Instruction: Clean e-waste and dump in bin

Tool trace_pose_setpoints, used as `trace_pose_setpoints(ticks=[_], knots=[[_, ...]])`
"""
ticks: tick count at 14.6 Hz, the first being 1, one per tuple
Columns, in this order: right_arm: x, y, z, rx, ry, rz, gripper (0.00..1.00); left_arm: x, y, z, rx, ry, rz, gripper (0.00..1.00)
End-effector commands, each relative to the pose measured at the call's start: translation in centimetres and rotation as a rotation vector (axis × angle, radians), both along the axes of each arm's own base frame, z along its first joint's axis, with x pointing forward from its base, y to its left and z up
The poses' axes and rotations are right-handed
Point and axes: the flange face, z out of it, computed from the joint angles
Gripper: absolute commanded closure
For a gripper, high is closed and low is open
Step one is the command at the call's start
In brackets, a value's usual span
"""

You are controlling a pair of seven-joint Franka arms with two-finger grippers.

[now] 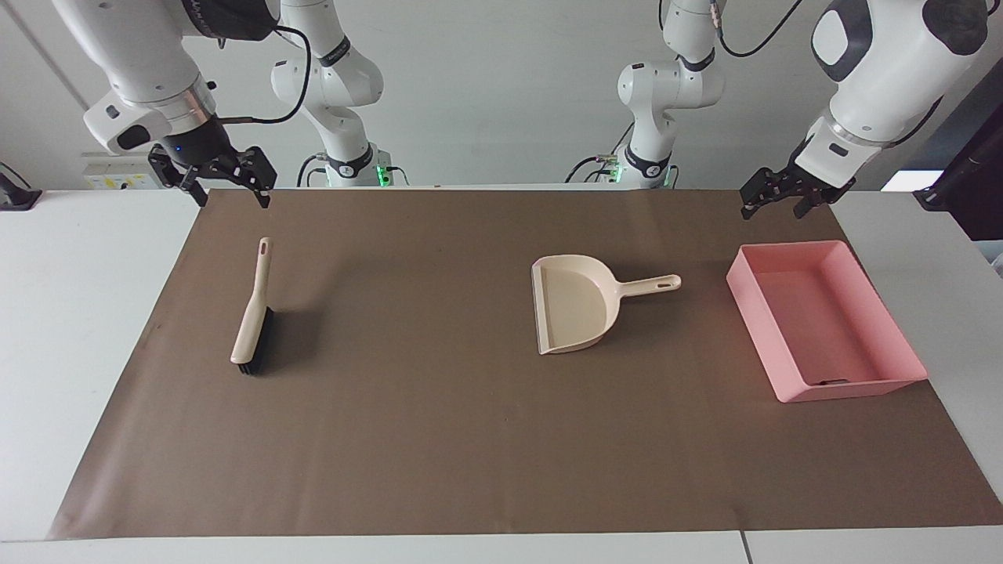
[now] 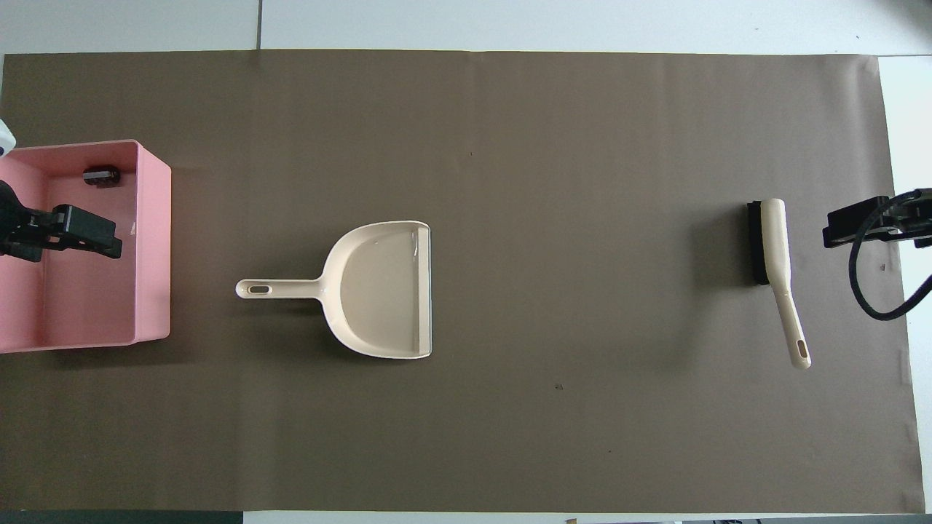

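Note:
The pink bin [image 1: 754,317] stands at the left arm's end of the brown mat; it also shows in the overhead view [image 2: 153,255]. One dark bit of e-waste [image 2: 100,175] lies inside it, against the bin wall farthest from the robots, and it shows in the facing view too [image 1: 833,381]. The white bit cannot be made out. My left gripper [image 1: 776,205] is open and empty, up in the air over the bin [image 2: 105,239]. My right gripper [image 1: 231,196] is open and empty, waiting over the mat's edge at the right arm's end [image 2: 837,227].
A beige dustpan [image 1: 576,313] [image 2: 382,291] lies mid-mat, its handle pointing toward the bin. A beige brush with black bristles [image 1: 252,323] lies toward the right arm's end [image 2: 776,251]. A black cable loops above the right gripper [image 2: 870,291].

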Motion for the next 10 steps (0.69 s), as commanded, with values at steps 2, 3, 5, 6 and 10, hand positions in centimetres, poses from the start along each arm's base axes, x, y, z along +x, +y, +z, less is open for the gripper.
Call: trace_pose_setpoints(ticks=[2,3,5,6,10], knots=[[-0.59,-0.17,-0.02,-0.001,-0.006,-0.004,0.0,-0.05,0.17,0.46,0.022,-0.055,-0.032,0.03],[-0.64,-0.17,0.06,-0.001,-0.008,-0.004,0.0,-0.05,0.14,0.46,0.034,-0.055,-0.036,0.03],[-0.59,-0.08,-0.02,-0.001,-0.006,-0.003,0.0,-0.06,-0.02,0.46,0.036,-0.055,-0.036,0.03],[-0.64,-0.08,0.06,-0.001,-0.008,-0.003,0.0,-0.02,-0.02,0.48,0.036,-0.058,-0.038,0.03],[-0.59,-0.17,-0.02,-0.001,-0.006,-0.004,0.0,0.12,-0.21,0.76,0.034,-0.071,-0.042,0.02]])
